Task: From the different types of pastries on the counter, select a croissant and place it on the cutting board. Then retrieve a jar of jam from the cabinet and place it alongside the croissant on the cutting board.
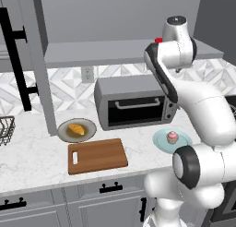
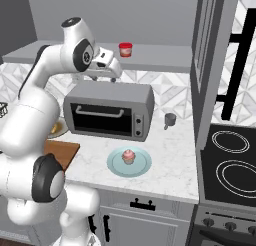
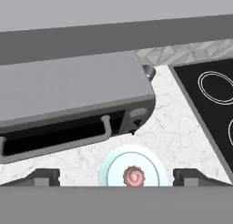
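Note:
The golden croissant point(image 1: 76, 129) lies on a grey plate point(image 1: 90, 129) on the white counter point(image 1: 32, 161), just behind the brown cutting board point(image 1: 97, 156), which is bare. The pink cupcake point(image 2: 128, 156) sits on a pale blue plate point(image 2: 142, 166) in front of the toaster oven. A red jam jar point(image 2: 125, 49) stands on the cabinet shelf point(image 2: 160, 57). My gripper point(image 2: 113, 74) hovers above the toaster oven, left of the jar and lower than it. In the hand view its fingertips point(image 3: 45, 176) stand wide apart, open, nothing between them.
A grey toaster oven point(image 1: 133, 106) stands at the back of the counter under the shelf. The open cabinet door point(image 1: 39, 60) hangs at the left. A small grey mug point(image 2: 170, 120) and a black stove point(image 2: 230, 160) are to the right. A wire basket point(image 1: 5, 129) sits far left.

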### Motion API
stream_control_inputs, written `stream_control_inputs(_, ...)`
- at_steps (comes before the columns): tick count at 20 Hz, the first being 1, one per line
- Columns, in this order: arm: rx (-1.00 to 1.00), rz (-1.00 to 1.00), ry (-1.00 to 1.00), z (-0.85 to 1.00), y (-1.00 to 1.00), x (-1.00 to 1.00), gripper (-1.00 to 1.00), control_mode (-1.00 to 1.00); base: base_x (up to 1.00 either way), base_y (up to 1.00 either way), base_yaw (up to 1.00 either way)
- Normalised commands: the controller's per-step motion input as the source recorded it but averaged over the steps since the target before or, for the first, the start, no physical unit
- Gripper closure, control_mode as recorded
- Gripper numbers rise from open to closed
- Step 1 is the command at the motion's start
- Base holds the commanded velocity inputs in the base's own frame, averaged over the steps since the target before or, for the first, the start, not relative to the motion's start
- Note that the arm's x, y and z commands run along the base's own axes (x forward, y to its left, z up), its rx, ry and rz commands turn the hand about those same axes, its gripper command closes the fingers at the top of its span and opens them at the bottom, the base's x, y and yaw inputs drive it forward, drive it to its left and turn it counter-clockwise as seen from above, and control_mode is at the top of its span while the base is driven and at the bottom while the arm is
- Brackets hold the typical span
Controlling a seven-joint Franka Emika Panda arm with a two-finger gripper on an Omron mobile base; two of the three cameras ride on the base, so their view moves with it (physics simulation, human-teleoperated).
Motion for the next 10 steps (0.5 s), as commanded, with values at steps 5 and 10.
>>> stream_control_inputs(5, 0.00, -0.18, -0.03, 0.56, -0.30, 0.63, -1.00, -1.00, 0.00, 0.00, 0.00)
stream_control_inputs(10, 0.03, 0.00, -0.11, 0.12, -0.06, 0.03, -1.00, -1.00, 0.00, 0.00, 0.00)
